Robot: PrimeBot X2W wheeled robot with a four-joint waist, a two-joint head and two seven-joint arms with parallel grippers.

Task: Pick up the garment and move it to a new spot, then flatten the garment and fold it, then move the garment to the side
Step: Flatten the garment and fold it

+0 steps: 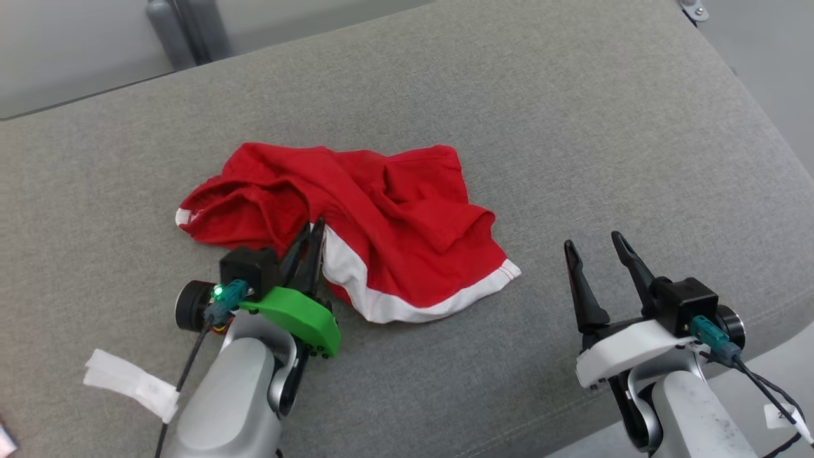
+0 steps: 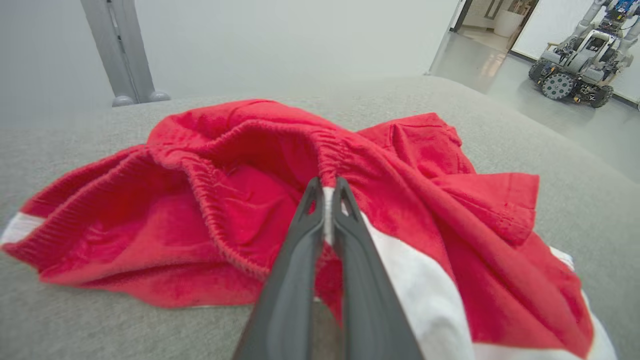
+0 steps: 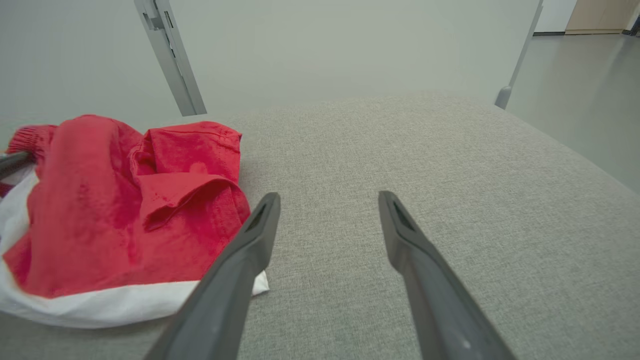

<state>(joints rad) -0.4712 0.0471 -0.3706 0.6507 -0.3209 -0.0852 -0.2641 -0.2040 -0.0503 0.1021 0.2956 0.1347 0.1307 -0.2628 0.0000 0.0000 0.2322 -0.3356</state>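
The garment is a pair of red shorts with white trim, lying crumpled on the grey cushion. My left gripper is at its near edge, shut on the cloth where the red waistband meets the white band. In the left wrist view the two fingers pinch a fold of the garment at the left gripper's tips. To the right of the cloth, my right gripper stands open above bare cushion. The right wrist view shows the right gripper wide apart, with the garment to its left.
The cushion's front edge runs close under the right arm and its right edge falls off to the floor. A grey post stands behind the cushion. White tape hangs on the left arm's cable. Another wheeled robot is parked far off.
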